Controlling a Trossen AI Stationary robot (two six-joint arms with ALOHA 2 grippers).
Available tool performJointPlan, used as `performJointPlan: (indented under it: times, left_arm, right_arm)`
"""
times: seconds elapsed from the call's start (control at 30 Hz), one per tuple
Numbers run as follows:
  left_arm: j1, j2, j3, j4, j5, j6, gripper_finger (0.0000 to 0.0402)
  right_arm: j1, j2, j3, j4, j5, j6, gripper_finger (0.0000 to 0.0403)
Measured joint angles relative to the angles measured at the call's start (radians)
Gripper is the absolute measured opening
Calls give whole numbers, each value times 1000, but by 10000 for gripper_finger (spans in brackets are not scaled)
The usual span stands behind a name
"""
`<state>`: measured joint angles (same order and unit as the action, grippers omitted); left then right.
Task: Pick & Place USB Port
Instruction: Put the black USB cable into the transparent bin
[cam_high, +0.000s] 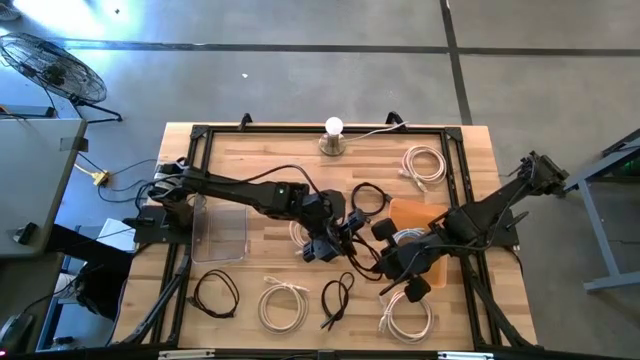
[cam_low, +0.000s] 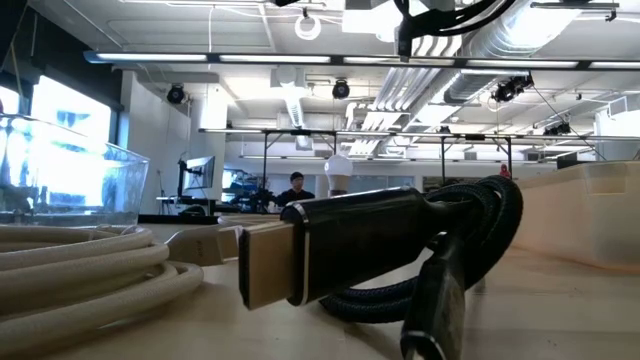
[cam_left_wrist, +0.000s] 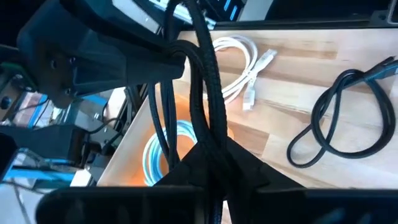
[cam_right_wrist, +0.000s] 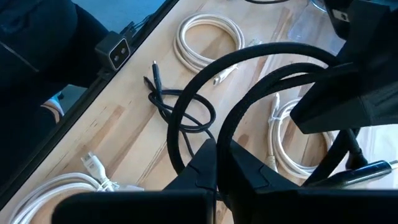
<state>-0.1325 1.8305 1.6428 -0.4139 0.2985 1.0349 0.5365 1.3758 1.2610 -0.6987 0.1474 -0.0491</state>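
The USB cable is a black braided cable (cam_high: 352, 243), bunched in loops above the table's middle between my two grippers. My left gripper (cam_high: 325, 245) reaches in from the table's left and is shut on its strands (cam_left_wrist: 208, 93). My right gripper (cam_high: 395, 262) comes from the right and is shut on a loop of the same cable (cam_right_wrist: 261, 50). Which plug the cable has does not show at either grip. In the low view another black braided cable (cam_low: 470, 230) with a gold plug (cam_low: 265, 262) lies close in front. My left gripper (cam_left_wrist: 211, 158) pinches several strands of the cable (cam_left_wrist: 214, 134) between its two fingers, slanting down from the table's left. The strands run on from the fingers up to the right gripper (cam_left_wrist: 93, 56), clear of the table. My right gripper (cam_right_wrist: 217, 155) pinches the cable's loop (cam_right_wrist: 227, 134) between its two fingers, slanting down from the table's right. The loop arches out beyond the fingers toward the left gripper (cam_right_wrist: 348, 93), lifted off the wood.
A clear container (cam_high: 220, 228) stands left of centre, and an orange tray (cam_high: 415, 212) holding a light blue cable (cam_left_wrist: 152, 155) is right of centre. White coils (cam_high: 425, 165) (cam_high: 285, 303) (cam_high: 405, 318) and black cables (cam_high: 215, 295) (cam_high: 338, 297) lie around. A lamp (cam_high: 333, 130) stands at the far edge.
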Motion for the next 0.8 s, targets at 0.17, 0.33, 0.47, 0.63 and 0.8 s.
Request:
performJointPlan:
  times: [0.17, 0.33, 0.47, 0.63, 0.8]
  left_arm:
    - [0, 0, 0, -9, -23, -12, 16]
    - [4, 0, 0, -19, -57, -21, 16]
    - [2, 0, 0, -21, -76, -23, 16]
    - [2, -6, 0, -40, -103, -32, 16]
    - [2, -10, 0, -75, -127, -54, 15]
  right_arm:
    - [1, 0, 0, -22, 70, 85, 29]
    - [2, 0, -1, -98, 241, 167, 94]
    - [3, 0, -1, -109, 316, 153, 138]
    - [2, 0, -1, -117, 387, 149, 175]
    - [1, -2, -1, -168, 487, 251, 182]
